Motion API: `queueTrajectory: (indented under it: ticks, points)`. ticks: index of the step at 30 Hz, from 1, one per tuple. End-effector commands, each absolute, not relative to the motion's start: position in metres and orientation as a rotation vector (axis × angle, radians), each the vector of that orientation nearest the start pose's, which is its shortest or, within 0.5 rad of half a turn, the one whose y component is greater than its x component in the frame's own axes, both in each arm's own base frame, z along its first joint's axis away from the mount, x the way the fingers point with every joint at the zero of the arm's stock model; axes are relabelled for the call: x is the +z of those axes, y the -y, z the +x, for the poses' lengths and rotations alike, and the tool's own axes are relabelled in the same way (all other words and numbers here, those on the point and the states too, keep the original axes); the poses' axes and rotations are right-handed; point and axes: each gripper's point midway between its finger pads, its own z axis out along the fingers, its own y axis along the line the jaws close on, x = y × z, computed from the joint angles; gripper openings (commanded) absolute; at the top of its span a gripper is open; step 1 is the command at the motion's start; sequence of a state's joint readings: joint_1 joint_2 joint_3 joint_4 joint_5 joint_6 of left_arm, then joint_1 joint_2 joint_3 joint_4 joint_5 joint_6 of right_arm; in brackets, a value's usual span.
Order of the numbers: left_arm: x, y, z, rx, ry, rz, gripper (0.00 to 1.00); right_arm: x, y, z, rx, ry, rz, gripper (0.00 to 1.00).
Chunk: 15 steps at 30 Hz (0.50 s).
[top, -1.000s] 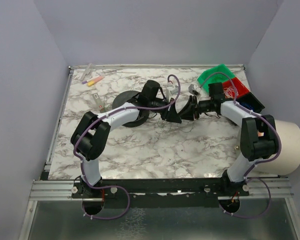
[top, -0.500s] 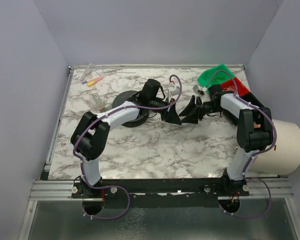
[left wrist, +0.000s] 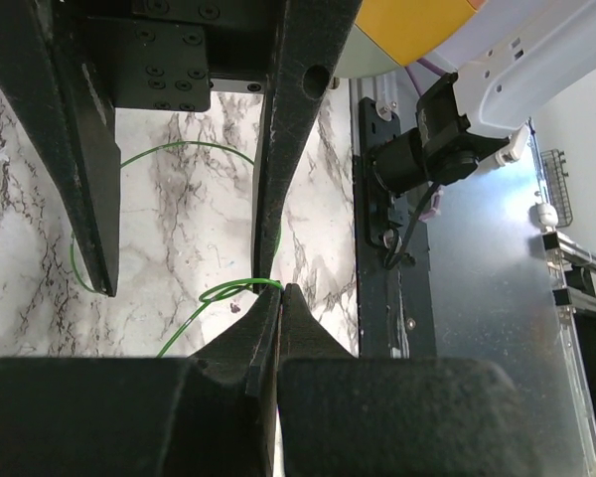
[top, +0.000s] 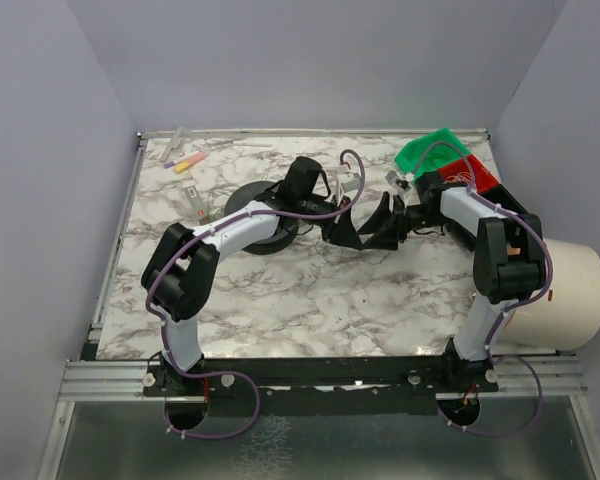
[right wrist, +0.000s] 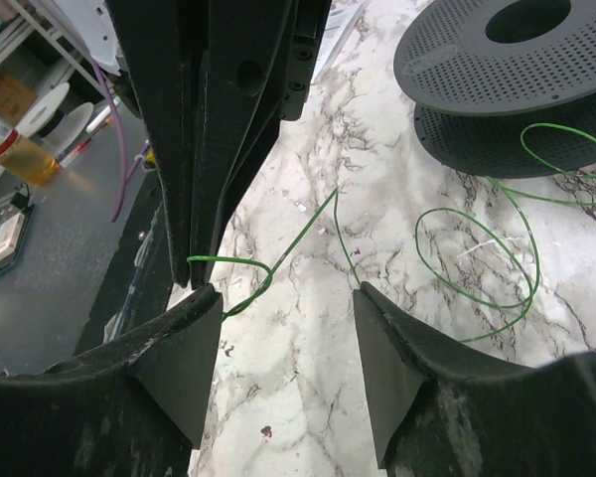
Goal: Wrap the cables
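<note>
Firstly, locate the black spool (right wrist: 447, 60) lying flat on the marbled bench (top: 310, 300), left of centre. Treat it as the likely source of the cable (right wrist: 228, 261), judging by the thin green loops strewn on the marble just beside it.

Next, check the left fingers (left wrist: 278, 298): pressed fully together, pinching the green strand right at the tips, well above the bench. Read that pinch as an anchor, fixing one point of the strand to allow coiling from the other side. Note the small loop bulging out beside the pinch point.

Moving right, inspect the right fingers (right wrist: 184, 348): spread apart to a moderate gap, gripping nothing, meeting the left tips nose to nose. Take this posture as readiness to receive the strand close to the pinch; a judgement only. Expect so thin and springy a wire to slip or uncurl if grasped off-centre.

Farther right, disregard the green bin (top: 430, 150) and red bin (top: 480, 178) at the far corner of the bench, well apart from the pinch and playing no part in this step.
</note>
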<state>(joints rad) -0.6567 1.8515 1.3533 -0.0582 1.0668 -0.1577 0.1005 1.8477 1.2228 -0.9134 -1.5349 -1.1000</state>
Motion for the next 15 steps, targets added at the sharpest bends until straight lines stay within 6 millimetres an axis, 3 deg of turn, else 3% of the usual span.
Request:
queueTrajectory:
  ticks: [1, 5, 9, 15]
  points:
    - [0.2007, 0.3968, 0.2577, -1.578, -1.804, 1.217, 0.0, 0.1619, -0.2134, 0.2879, 1.649, -1.48, -1.047, 0.61]
    - [0.1991, 0.3974, 0.2572, -1.581, -1.808, 1.218, 0.0, 0.1628, -0.218, 0.2867, 1.699, -1.474, -1.03, 0.66]
    - [0.2005, 0.3977, 0.2537, -1.603, -1.796, 1.231, 0.0, 0.1571, -0.2182, 0.2884, 1.714, -1.486, -1.021, 0.79]
    - [0.2016, 0.3999, 0.2513, -1.625, -1.789, 1.241, 0.0, 0.1561, -0.2201, 0.2888, 1.787, -1.479, -0.975, 0.8]
